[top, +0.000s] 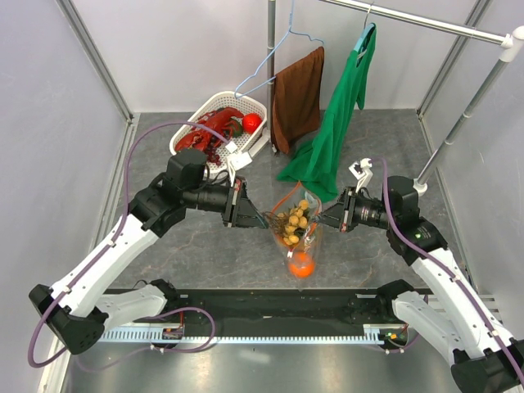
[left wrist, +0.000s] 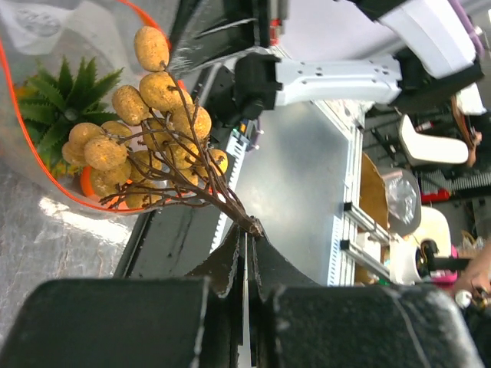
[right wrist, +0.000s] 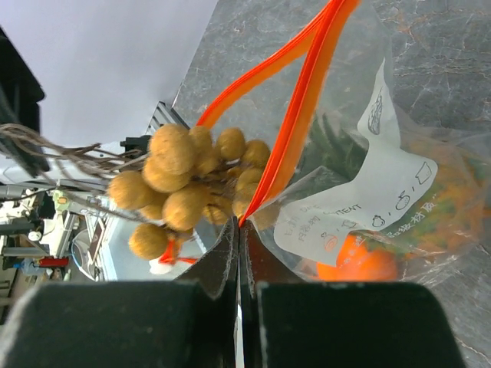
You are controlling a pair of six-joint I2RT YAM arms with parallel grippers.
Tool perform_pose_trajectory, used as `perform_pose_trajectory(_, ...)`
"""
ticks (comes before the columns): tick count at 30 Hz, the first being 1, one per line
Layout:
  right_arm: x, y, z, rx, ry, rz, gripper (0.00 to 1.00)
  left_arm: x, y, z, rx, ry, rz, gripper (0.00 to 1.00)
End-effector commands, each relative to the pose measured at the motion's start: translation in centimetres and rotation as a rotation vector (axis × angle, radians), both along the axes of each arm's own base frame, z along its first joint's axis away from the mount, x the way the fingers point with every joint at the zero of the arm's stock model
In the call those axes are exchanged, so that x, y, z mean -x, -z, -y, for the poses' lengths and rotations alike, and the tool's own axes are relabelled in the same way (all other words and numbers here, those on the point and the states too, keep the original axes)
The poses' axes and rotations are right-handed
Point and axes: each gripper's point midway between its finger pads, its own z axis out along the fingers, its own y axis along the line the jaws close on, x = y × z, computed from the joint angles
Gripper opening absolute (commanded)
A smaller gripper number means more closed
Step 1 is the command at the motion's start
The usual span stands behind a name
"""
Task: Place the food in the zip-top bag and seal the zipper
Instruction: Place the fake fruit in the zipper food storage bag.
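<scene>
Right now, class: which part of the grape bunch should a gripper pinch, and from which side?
The stem end, where the twigs of the grape bunch join, from the side away from the bag. The grapes are round, on flimsy twigs; the stem is one thin firm point sticking clear. The left gripper is shut there.

The grey, marbled table (top: 205, 246) carries a white mesh basket (top: 214, 102) at its far left, filled with red toys (top: 211, 133). Near the middle, the zip-top bag (top: 304, 241) seems to rest its lower end on the surface, with the orange ball (top: 301, 264) inside it. The hem of the green cloth (top: 327, 155) reaches the table just behind the bag.
</scene>
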Motion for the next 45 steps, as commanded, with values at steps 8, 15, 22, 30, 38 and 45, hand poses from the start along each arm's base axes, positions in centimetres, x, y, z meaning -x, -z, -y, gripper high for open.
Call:
perform_pose_trajectory(8,0.6,-1.7,0.1,0.006,-0.053,0.133,0.0,-1.2,0.9,1.9,-0.095,0.054,-0.071,0.02)
perform_pose_trajectory(15,1.1,-1.5,0.2,0.022,-0.079,0.161,0.0,-4.8,2.6,6.1,-0.199,-0.022,-0.103,0.02)
perform_pose_trajectory(22,1.2,-1.8,0.3,0.03,-0.093,0.179,0.0,-5.5,5.3,9.4,-0.307,-0.028,-0.009,0.02)
perform_pose_trajectory(30,1.4,-2.6,0.3,0.019,-0.091,0.198,0.0,-6.8,10.8,10.0,-0.5,-0.125,0.088,0.02)
perform_pose_trajectory(38,1.4,-3.4,0.2,0.009,-0.088,0.209,0.0,-10.1,13.7,8.3,-0.655,-0.249,0.188,0.05)
perform_pose_trajectory(45,1.2,-3.5,0.4,0.006,-0.063,0.201,0.0,-7.7,9.9,9.5,-0.52,-0.101,0.23,0.36)
